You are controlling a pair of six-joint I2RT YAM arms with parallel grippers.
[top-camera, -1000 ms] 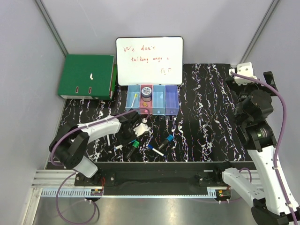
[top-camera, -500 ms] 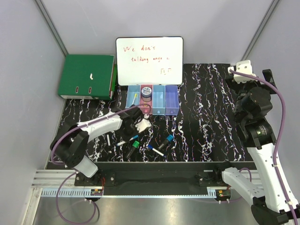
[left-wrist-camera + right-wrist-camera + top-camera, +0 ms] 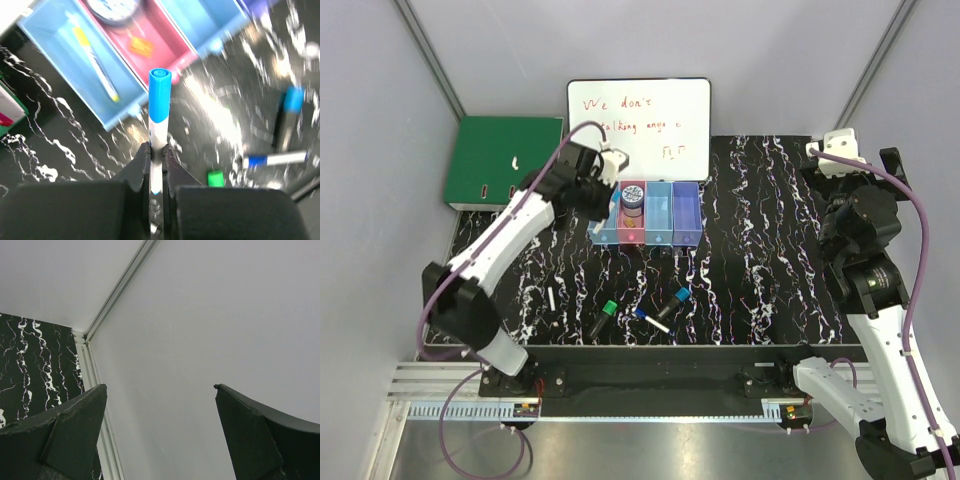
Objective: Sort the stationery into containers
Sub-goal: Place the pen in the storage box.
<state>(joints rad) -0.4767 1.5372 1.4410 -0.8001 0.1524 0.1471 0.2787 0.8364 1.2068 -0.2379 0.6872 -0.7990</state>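
Black, white-veined tabletop (image 3: 760,260) lies below me, with grey walls (image 3: 800,60) around it. My left gripper (image 3: 156,156) pinches a white marker with a blue cap (image 3: 160,100), which sticks straight out past the fingertips. A second ago this hand was low among the loose pens. Now it has lifted and swung over to the containers (image 3: 55,45), which sit just beyond the cap. A yellow-tipped pen (image 3: 95,67) already lies in the leftmost blue bin. I judge the pick done, with only the drop left.

Off to this hand's right and back toward the wrist lie a green-capped marker (image 3: 215,178), a blue-ended pen (image 3: 272,160) and a blue-capped black marker (image 3: 289,112). My right gripper (image 3: 159,390) is spread wide and empty, facing the wall. Past the bins stand a whiteboard (image 3: 640,125) and a green binder (image 3: 505,160).
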